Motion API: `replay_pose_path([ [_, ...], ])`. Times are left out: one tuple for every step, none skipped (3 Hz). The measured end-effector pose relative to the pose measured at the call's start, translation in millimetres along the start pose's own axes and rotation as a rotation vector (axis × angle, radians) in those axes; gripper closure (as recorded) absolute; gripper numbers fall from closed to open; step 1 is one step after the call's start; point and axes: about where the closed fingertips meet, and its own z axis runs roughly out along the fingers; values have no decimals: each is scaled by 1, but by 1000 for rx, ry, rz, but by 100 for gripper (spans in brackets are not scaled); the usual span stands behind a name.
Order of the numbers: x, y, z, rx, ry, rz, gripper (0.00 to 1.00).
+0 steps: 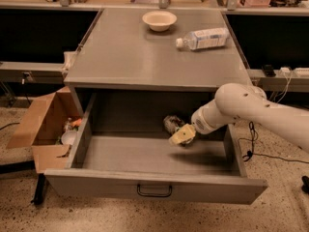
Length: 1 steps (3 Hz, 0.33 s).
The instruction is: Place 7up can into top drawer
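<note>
The gripper (182, 135), whose grip I cannot tell, sits inside the open top drawer (154, 190) toward its back right, right beside the 7up can (172, 123), while a bowl (159, 20) and water bottle (203, 38) rest near the far edge of the bench top (125, 57).

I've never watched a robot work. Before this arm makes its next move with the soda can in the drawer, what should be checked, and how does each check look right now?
1. Top drawer pulled open: ok.
2. 7up can inside the drawer, near the back: ok.
3. Gripper down in the drawer, right at the can: ok.
4. Can resting on the drawer floor: cannot tell.
5. Can let go by the gripper: cannot tell.
6. Water bottle and bowl up on the cabinet top, away from the arm: ok.
</note>
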Motion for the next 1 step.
replay_pose_path([
  [-4, 6, -20, -14, -73, -7, 0],
])
